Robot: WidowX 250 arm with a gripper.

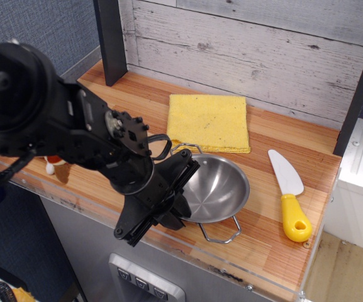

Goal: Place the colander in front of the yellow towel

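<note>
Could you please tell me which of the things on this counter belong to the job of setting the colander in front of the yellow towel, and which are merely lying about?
Part of the job:
- colander, at the tool
- yellow towel, flat behind the colander

Just lying about:
- yellow-handled white knife, right of the colander
- small stuffed toy, mostly hidden behind the arm

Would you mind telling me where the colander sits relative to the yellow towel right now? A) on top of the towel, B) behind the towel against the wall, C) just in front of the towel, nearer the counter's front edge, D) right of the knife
C: the colander sits on the counter just in front of the yellow towel, toward the front edge.
</note>
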